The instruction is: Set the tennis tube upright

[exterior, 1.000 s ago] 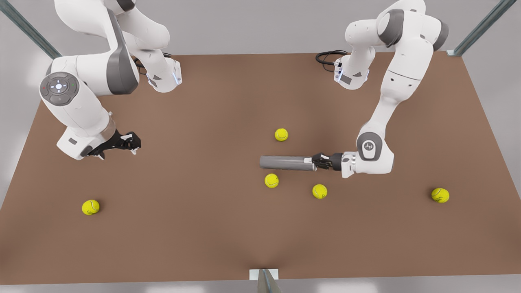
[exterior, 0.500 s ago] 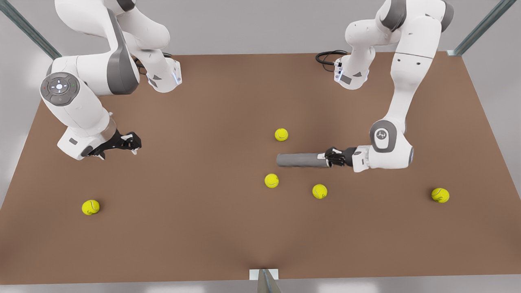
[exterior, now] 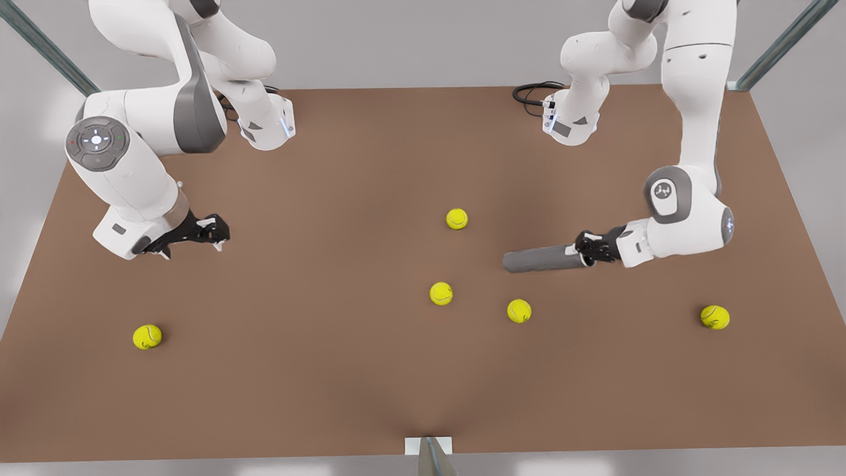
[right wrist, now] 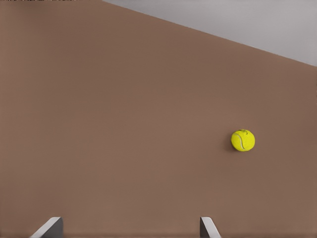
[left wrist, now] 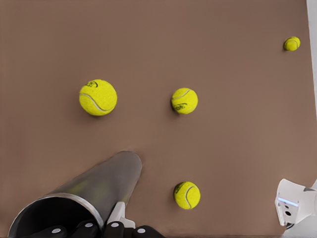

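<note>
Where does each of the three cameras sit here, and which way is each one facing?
Front view: high off the arms, looking down on the brown table; both arms show, the left gripper holding the tennis tube, the right gripper waiting at the front view's left.
Left wrist view: on the holding arm, looking along the tennis tube to three nearby tennis balls.
Right wrist view: on the waiting arm, looking down past its spread fingertips at one lone ball.
Shared: front and left wrist views both show the tube.

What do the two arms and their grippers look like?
Both arms are glossy white with grey joint bands. The left gripper and right gripper are black with pale fingertips. A black cable coils by one base; a grey button pad caps one joint.
</note>
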`<state>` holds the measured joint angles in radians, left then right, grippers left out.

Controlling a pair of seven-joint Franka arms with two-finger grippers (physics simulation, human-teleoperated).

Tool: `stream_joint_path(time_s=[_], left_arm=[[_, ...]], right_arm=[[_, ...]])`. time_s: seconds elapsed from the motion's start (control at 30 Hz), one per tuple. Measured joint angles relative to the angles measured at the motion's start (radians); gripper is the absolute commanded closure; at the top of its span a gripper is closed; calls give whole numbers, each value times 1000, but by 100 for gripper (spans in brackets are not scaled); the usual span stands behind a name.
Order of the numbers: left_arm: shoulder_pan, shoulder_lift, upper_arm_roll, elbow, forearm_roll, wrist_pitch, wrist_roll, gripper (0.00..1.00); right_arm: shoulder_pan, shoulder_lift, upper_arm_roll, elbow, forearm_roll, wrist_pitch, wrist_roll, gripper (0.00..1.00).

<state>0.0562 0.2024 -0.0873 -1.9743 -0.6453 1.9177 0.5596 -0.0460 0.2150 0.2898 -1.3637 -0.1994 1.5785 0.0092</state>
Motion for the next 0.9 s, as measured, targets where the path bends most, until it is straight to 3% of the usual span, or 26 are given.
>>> stream_joint_path(time_s=[0.17,0.5,0.9], left_arm=[[-2,-74,32,31,140,-62,-100,79],[8,-73,33,135,486,-54,-440,79],[2,6,28,135,606,47,-570,79]], right_arm=[[0,1,0,0,0,0,0,0],[0,0,0,0,0,0,0,0],[5,4,3,0,2,-2,3,0]])
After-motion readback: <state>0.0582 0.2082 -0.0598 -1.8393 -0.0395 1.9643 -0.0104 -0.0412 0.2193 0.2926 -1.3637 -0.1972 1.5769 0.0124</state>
